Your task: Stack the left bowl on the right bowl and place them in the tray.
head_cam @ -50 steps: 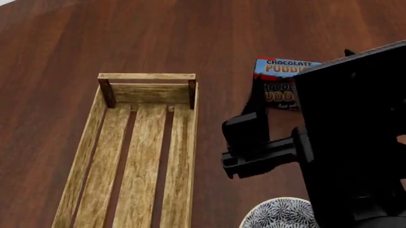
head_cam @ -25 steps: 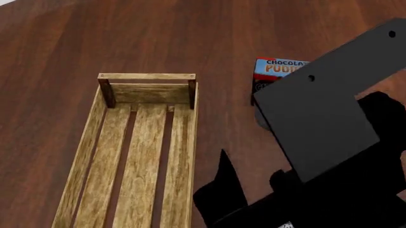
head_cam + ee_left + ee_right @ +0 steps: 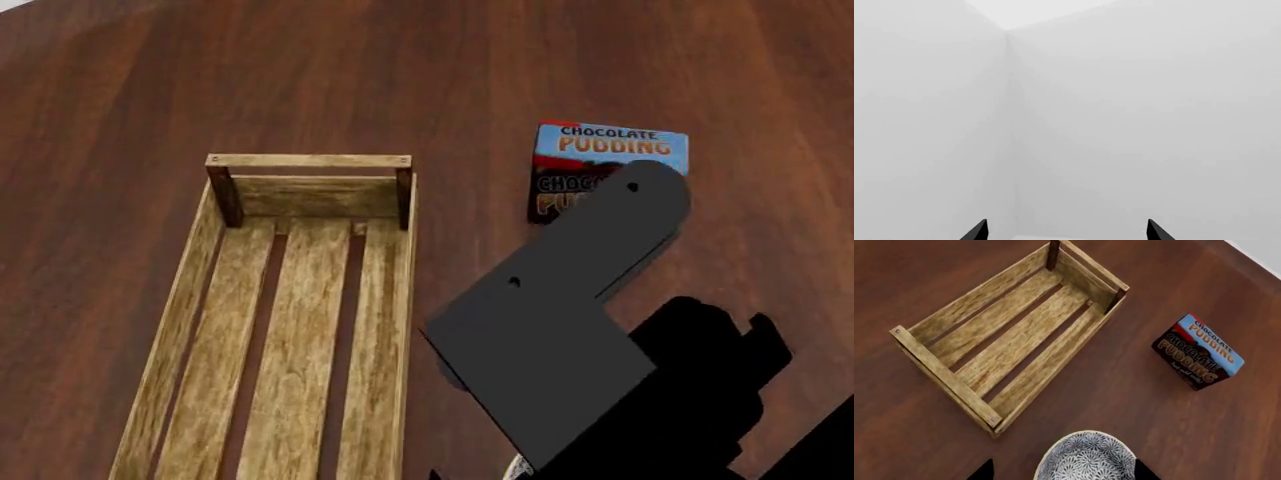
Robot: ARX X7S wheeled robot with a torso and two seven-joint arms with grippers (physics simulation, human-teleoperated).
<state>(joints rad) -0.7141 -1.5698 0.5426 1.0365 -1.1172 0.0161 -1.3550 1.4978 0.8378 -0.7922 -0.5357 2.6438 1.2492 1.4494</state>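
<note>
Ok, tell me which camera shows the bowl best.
The right wrist view: the patterned bowl lies in plain sight between the right gripper fingertips, near the tray. In the head view the right arm covers it except a sliver at the bottom edge. The left wrist view shows only blank wall.

Right arm slanting across head view, both hands' fingertips spread — left hand, right hand
</note>
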